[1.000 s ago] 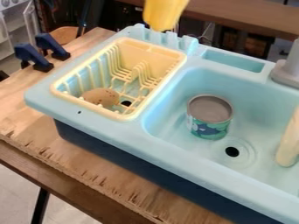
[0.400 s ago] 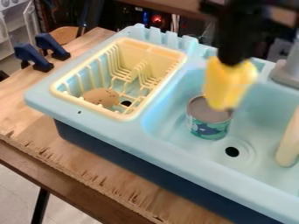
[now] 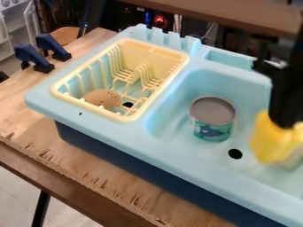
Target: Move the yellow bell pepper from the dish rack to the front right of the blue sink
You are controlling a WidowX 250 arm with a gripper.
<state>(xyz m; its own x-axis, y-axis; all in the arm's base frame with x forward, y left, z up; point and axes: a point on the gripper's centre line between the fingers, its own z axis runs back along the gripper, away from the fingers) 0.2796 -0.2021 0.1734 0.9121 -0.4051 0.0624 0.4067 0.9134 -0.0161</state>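
A wooden table [image 3: 106,173] is topped by a light-blue toy sink [image 3: 172,146]. A blurry yellow thing [image 3: 273,141] is held by the black gripper [image 3: 283,125], fingers closed on it, exact gap kinda lost in the blur. The can [image 3: 213,119] is seated in the basin, left of the fingers; further left, a brown speckled thing [image 3: 102,99] is held in the yellow rack [image 3: 127,117].

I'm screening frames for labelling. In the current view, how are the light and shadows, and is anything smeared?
Camera view: soft, even-looking light on the sink, without harsh glare on its rim; only faint shading around the can; the black arm so dark that it shows little detail; the yellow shape below it smeared at its edges; a red glow in the dark background.
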